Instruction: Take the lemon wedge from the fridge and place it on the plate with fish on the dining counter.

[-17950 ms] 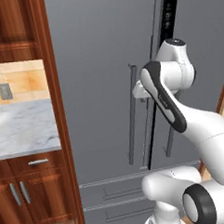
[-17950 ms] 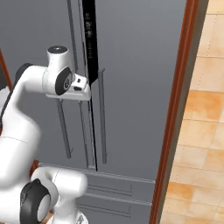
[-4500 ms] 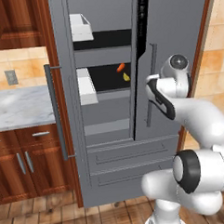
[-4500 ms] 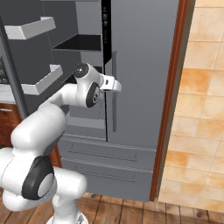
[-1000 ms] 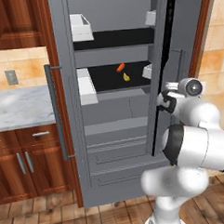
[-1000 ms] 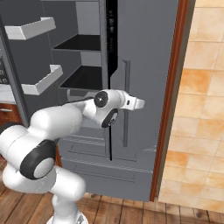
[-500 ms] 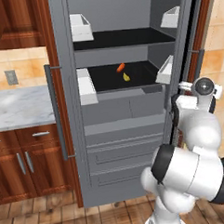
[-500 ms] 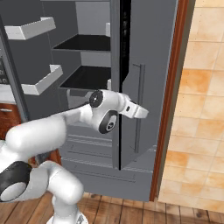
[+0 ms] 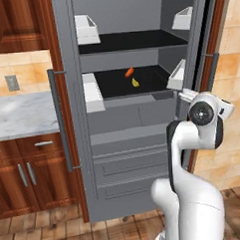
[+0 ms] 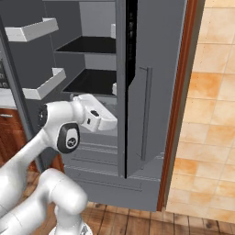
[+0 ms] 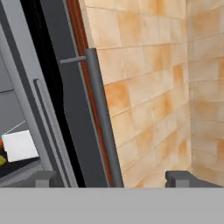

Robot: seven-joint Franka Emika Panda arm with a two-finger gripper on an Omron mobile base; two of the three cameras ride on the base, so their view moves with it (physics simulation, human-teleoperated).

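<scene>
The grey fridge (image 9: 118,142) stands with both upper doors swung open. On its dark middle shelf lies the tiny yellow lemon wedge (image 9: 135,83), just below a small orange item (image 9: 129,71). My gripper (image 10: 113,123) is at the inner edge of the right door (image 10: 156,69), well right of the wedge. In the hand view the gripper (image 11: 113,178) is open, its tips wide apart, and the door's vertical bar handle (image 11: 103,122) runs just beyond them, touching neither. The plate with fish and the dining counter are out of view.
White door bins (image 9: 87,29) hang on the left door and another bin (image 9: 178,75) on the right door. Brown cabinets and a marble counter (image 9: 22,112) flank the fridge's left. A tan tiled wall (image 10: 211,92) lies to the right of the open right door.
The right fridge door has stayed where it was, and my arm has moved to the left. The gripper has opened and let go of the door handle.
</scene>
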